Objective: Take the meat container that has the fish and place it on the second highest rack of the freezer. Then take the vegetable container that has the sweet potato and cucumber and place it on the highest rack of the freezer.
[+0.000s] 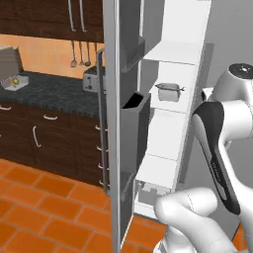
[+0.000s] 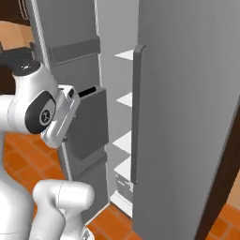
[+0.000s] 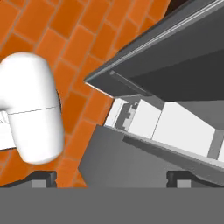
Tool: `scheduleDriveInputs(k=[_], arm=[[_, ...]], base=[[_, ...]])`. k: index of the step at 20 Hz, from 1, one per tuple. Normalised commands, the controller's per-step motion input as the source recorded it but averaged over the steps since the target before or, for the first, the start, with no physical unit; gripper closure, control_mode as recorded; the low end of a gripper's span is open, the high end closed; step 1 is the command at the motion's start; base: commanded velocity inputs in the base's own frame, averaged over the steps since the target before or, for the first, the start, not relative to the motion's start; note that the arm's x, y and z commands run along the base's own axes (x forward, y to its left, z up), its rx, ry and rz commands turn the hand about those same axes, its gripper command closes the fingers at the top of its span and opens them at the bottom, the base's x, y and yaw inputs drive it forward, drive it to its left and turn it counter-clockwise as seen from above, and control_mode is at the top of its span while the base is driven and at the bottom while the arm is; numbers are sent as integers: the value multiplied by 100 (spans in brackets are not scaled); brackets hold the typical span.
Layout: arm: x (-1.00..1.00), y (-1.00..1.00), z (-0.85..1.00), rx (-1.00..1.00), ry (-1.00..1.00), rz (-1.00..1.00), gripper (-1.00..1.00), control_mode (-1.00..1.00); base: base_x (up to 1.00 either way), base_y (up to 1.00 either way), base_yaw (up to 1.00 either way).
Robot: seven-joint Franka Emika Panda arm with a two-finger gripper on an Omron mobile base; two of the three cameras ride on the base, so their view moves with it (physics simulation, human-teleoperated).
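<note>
The freezer (image 1: 173, 128) stands open with its white shelves showing. A small clear meat container holding the silvery fish (image 1: 169, 89) rests on the second highest rack (image 1: 170, 101), under the bare top shelf (image 1: 175, 51). Far off on the dark counter at the left sits a small tray with something yellow-green (image 1: 15, 81); what else it holds is too small to tell. My gripper (image 3: 111, 179) is open and holds nothing. It points down at the orange tile floor and the foot of the freezer, with its fingertips (image 3: 43, 177) wide apart.
The freezer's left door (image 1: 111, 123) swings out toward me with dark bins (image 1: 134, 128) on its inside. The closed grey right door (image 2: 187, 117) carries a long bar handle (image 2: 136, 112). A toaster (image 1: 91, 79) stands on the counter beside dark wooden cabinets (image 1: 44, 133).
</note>
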Motion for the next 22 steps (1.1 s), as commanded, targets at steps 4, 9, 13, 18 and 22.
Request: scheduleDriveInputs(k=[4,9,13,18,22], arm=[[0,0,0,0,0,0,-100,100],[0,0,0,0,0,0,-100,100],[0,0,0,0,0,0,-100,100],[0,0,0,0,0,0,-100,100],[0,0,0,0,0,0,-100,100]], base=[[-52,0,86],[-39,0,94],[-29,0,95],[15,30,59],[97,49,6]])
